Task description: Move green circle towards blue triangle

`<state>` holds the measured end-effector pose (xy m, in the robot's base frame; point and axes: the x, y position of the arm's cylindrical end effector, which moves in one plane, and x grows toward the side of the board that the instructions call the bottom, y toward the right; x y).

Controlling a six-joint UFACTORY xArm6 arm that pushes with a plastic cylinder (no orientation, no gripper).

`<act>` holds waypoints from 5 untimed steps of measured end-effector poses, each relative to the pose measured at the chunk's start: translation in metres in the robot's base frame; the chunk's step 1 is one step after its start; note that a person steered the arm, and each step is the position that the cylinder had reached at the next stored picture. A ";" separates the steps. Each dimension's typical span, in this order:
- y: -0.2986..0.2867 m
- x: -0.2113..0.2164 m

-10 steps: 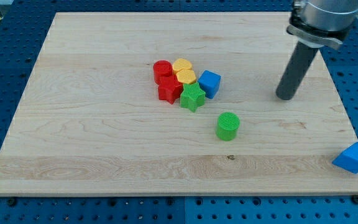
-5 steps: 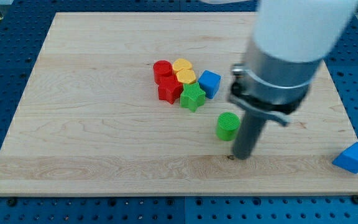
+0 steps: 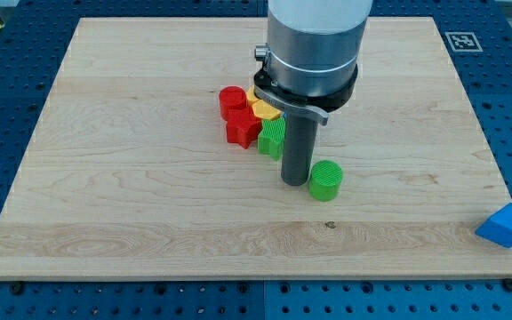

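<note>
Triangle first, since it sits nearest the view's bottom: the blue triangle (image 3: 503,225) rests at the bench's (image 3: 132,204) near right corner, right at the edge, at about four o'clock from the middle of the board. Further up the view stands the green circle (image 3: 325,180), a short upright cylinder, well apart from the triangle. My tip (image 3: 292,181) is down on the wood just beside the circle, at its nine o'clock, seemingly touching or all but touching. That is the relation that counts: the circle lies at three o'clock from the tip, and the triangle lies beyond it at roughly four o'clock, so tip, circle and triangle nearly line up. To my eye a push to the view's right, bending slightly downward, should carry it there. There is no claw to speak of, only the plain rod. Behind the rod huddle a green star (image 3: 272,138), two red blocks (image 3: 236,116) and a yellow block (image 3: 263,108), partly hidden.
</note>
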<state>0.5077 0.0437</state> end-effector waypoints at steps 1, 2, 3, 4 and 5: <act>0.014 0.001; 0.031 0.023; 0.048 0.047; 0.066 0.047; 0.084 0.045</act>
<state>0.5525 0.1277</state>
